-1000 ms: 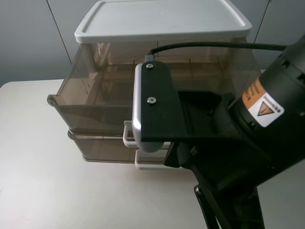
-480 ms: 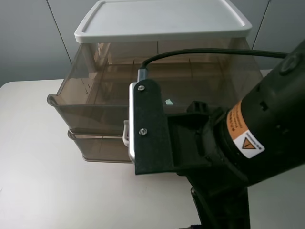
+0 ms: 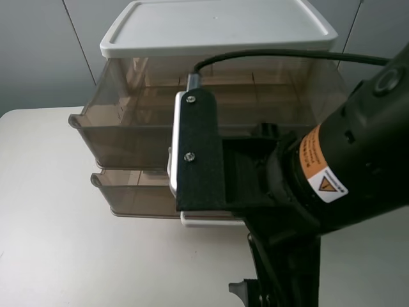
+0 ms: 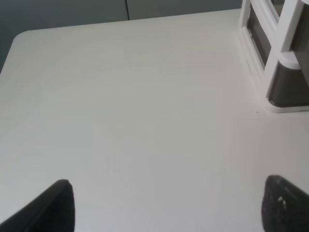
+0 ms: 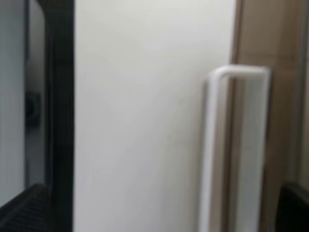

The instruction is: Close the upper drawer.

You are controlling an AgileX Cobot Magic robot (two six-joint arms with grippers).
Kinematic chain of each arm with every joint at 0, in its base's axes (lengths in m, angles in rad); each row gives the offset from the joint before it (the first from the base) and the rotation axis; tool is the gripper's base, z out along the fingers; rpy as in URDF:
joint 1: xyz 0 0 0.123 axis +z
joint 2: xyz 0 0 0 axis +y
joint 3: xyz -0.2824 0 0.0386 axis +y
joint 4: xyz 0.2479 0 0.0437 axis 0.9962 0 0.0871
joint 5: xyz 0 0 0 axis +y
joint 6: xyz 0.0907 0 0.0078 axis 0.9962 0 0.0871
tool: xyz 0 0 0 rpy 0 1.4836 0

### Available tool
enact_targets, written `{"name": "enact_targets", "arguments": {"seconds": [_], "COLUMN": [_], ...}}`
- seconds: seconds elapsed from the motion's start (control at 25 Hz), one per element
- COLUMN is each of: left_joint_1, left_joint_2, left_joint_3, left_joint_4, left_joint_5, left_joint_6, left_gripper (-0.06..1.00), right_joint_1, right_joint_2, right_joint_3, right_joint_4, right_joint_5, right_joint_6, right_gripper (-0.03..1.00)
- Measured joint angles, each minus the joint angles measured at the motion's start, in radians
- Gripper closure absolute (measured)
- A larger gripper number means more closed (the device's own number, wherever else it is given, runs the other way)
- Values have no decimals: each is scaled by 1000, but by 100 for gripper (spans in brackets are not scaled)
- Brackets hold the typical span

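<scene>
The upper drawer (image 3: 121,137), smoky-brown and translucent, stands pulled out from under the white cabinet top (image 3: 217,29). Its handle is hidden behind my right wrist (image 3: 198,153), which hangs right in front of the drawer's middle. The right gripper itself is partly hidden in the exterior view. In the right wrist view the right gripper (image 5: 159,210) is open, its dark fingertips (image 5: 24,208) wide apart, close to a white loop handle (image 5: 212,145) on a brown drawer front (image 5: 251,38); I cannot tell which drawer's. My left gripper (image 4: 171,205) is open and empty over bare table.
The lower matching drawer (image 3: 128,195) sits under the upper one, part of its white handle (image 3: 208,220) showing below my wrist. The pale table (image 3: 77,256) spreads to the left and front. A white frame with dark panels (image 4: 275,53) stands near the left gripper.
The upper drawer has slid back a little toward the cabinet. My right arm has moved forward and down in front of it. The lower drawer has not moved.
</scene>
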Motion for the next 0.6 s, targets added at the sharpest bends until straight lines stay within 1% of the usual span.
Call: {"name": "enact_targets", "arguments": {"seconds": [0.08, 0.16, 0.28, 0.52, 0.6], "left_joint_1": [0, 0, 0, 0, 0], "left_joint_2": [0, 0, 0, 0, 0], "left_joint_3": [0, 0, 0, 0, 0], "left_joint_4": [0, 0, 0, 0, 0], "left_joint_5": [0, 0, 0, 0, 0], "left_joint_6": [-1, -1, -1, -1, -1], "left_gripper": [20, 20, 20, 20, 20], "right_joint_1": [0, 0, 0, 0, 0], "right_joint_2": [0, 0, 0, 0, 0], "right_joint_3": [0, 0, 0, 0, 0], "right_joint_4": [-28, -57, -90, -98, -115], "right_joint_5": [-38, -54, -56, -60, -60], "right_joint_6": [0, 0, 0, 0, 0], "right_gripper": [27, 27, 27, 27, 27]}}
